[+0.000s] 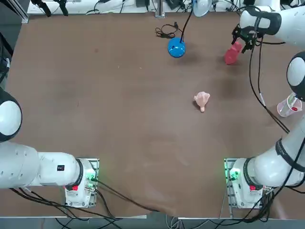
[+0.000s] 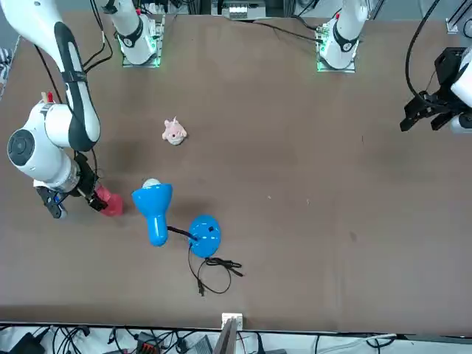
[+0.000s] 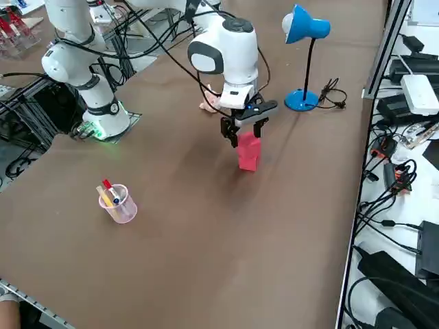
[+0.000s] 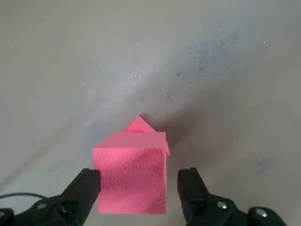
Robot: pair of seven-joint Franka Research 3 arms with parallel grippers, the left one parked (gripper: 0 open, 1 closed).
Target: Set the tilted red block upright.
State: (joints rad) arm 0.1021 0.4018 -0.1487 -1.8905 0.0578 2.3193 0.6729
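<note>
Your right gripper (image 4: 141, 176): 2 fingers (image 4: 192, 188) spread astride 1 red-pink rectangular block (image 4: 134, 181); block's upper pt. hidden, side view.

The brown table (image 1: 138, 109) is lit evenly and fairly brightly, with only soft, faint shadows beside the blue lamp (image 3: 306, 65) – its glossy round base carries small highlights. The right wrist view is greyer and dimmer, a blurry shadow spreading beside the pink-red block (image 4: 131, 179).

No readable text or numbers appear anywhere.
</note>
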